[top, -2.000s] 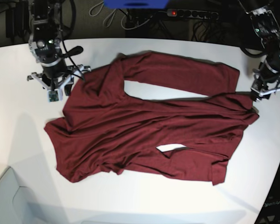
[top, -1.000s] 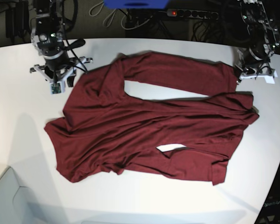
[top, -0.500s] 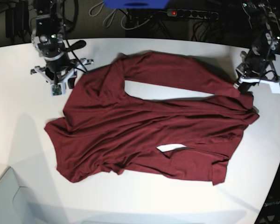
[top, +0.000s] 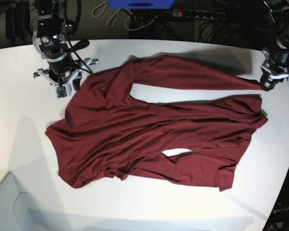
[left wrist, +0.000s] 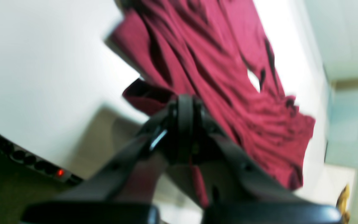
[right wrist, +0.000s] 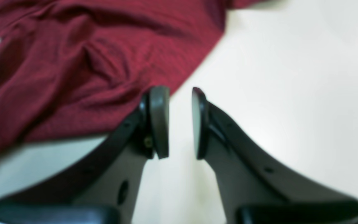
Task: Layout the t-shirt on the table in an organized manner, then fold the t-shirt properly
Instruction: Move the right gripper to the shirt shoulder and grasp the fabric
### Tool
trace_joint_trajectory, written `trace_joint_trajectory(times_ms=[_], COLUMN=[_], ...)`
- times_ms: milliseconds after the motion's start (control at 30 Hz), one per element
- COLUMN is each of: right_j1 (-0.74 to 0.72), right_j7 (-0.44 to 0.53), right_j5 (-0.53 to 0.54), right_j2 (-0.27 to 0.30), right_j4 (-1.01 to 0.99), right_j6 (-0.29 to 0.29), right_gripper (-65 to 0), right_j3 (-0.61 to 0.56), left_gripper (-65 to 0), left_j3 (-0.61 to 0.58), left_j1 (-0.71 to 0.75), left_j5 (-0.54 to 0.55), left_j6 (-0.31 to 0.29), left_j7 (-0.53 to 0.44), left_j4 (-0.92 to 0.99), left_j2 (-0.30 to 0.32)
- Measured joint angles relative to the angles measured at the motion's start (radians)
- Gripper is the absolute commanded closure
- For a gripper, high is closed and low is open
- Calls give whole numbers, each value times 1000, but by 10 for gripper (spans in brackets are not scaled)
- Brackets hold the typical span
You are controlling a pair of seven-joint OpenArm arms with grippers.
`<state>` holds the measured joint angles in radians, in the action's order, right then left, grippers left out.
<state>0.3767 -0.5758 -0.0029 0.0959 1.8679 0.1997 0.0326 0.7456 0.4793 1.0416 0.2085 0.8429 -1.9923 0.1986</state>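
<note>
Left gripper [top: 266, 84] pinching t-shirt [top: 149, 130] sleeve cuff at 3 o'clock, cuff hidden by pads; right gripper [right wrist: 180, 123] slightly spread, empty, above table [top: 19, 120] at 10 o'clock

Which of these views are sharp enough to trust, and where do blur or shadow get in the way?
Base view: sharp and evenly lit, with soft shadows beside the t-shirt on the table. Left wrist view: heavily blurred throughout, left claw smeared. Right wrist view: soft overall, right claw pads readable.
</note>
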Motion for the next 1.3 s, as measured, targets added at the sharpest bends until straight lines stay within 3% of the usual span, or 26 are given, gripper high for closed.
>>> trace_joint_trajectory(times_ms=[100, 167, 267, 533, 600, 800, 933, 1300], right_j1=[3, 6, 10, 22, 14, -16, -79, -71], right_j7=[-4, -4, -5, -4, -2, -72, -117, -112], right_j5=[3, 3, 1, 0, -1, -8, -8, -8], right_j2=[-38, -71, -98, -84, -84, -109, -118, -118], right_j4=[0, 2, 2, -4, -6, -48, -100, -106], right_j6=[79, 99, 100, 100, 100, 100, 100, 100], right_gripper=[-140, -142, -143, -145, -172, -331, -335, -323], right_j3=[-4, -6, -54, -265, -286, -294, -296, -302], left_gripper=[0, 0, 0, 0, 0, 0, 0, 0], left_j3=[39, 47, 50, 51, 50, 50, 51, 45], left_j1=[-1, -13, -47, -45, -45, -42, -42, -45], left_j5=[1, 3, 5, 7, 8, 9, 9, -8], left_j6=[0, 0, 0, 0, 0, 0, 0, 2], left_j7=[40, 102, 129, 148, 148, 148, 148, 148], left_j4=[0, 1, 1, 14, 14, 14, 28, 35], left_j2=[0, -3, -10, -13, -13, -13, -13, -24])
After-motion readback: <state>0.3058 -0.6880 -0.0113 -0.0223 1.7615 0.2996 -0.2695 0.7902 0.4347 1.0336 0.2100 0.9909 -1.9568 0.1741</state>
